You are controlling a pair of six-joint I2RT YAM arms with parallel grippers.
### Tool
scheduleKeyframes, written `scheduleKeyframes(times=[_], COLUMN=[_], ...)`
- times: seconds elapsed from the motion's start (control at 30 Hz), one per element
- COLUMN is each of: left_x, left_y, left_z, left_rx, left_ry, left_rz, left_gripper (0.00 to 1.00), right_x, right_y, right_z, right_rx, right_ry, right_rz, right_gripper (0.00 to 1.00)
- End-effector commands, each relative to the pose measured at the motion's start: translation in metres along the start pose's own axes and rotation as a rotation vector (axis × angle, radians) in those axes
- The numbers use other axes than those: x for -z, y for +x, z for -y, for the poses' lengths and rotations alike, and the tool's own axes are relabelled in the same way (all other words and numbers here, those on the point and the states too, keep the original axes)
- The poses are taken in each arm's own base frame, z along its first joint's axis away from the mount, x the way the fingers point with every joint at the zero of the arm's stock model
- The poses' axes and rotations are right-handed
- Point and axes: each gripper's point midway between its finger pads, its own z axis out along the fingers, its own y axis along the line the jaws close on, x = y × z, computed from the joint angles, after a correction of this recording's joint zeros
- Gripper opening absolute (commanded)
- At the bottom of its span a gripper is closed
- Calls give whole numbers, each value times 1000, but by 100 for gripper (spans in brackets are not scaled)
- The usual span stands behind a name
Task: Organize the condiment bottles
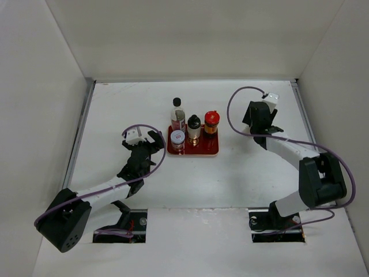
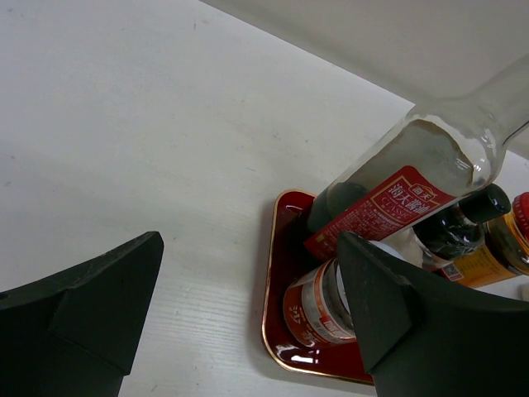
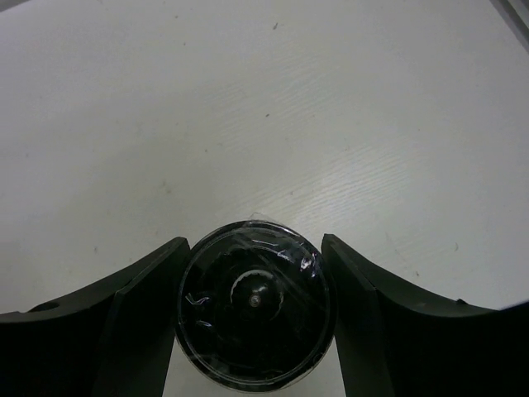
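Note:
A red tray point(image 1: 214, 151) at mid-table holds a tall clear black-capped bottle point(image 1: 177, 113), a short white-lidded jar point(image 1: 177, 139), a small dark black-capped bottle point(image 1: 194, 128) and a red-capped orange-brown jar point(image 1: 211, 123). My left gripper point(image 1: 152, 142) is open and empty just left of the tray; in the left wrist view its jaws point(image 2: 248, 318) stand wide before the white-lidded jar point(image 2: 318, 302) and the tall bottle point(image 2: 388, 203). My right gripper point(image 1: 260, 122) points down, right of the tray, shut on the round-topped shaker point(image 3: 254, 314). The shaker is hidden under the gripper in the top view.
White walls close the table on the left, back and right. Bare white tabletop point(image 1: 127, 107) lies left of and behind the tray and around the right gripper point(image 3: 254, 242). Purple cables loop off both wrists.

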Motion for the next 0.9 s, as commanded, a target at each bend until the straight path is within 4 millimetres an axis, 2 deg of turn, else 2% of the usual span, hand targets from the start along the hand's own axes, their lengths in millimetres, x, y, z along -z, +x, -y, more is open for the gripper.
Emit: scheduleKeyframes(times=[0.0,0.07,0.13,0.27,0.4,0.47,0.57,0.63,0.87], left_x=[-3,-2,-3,-5,-5,-5,-5,-6,-6], left_y=[-21,-21,-20,-18,-21,-24,-23,-22,-22], left_z=[14,16,14,13,4,3,-1,-2,-4], left_rx=[62,65,62,58,60,66,62,58,59], left_ry=[34,41,36,29,0,-4,-21,-25,-26], left_rz=[58,58,57,52,68,77,79,75,76], left_gripper=[87,87,87,87,88,89,90,92,97], right_x=[48,74,99,145,183,197,210,212,198], right_y=[-56,-59,-52,-37,-17,-13,-12,-11,10], right_z=[-23,-36,-54,-102,-146,-169,-200,-215,-238], right_rx=[-71,-74,-67,-40,-7,-9,-16,-14,36], right_ry=[-84,-154,-235,-415,-559,-629,-723,-753,-749], right_rz=[168,189,193,174,144,149,181,193,179], right_gripper=[55,55,55,55,55,55,56,56,56])
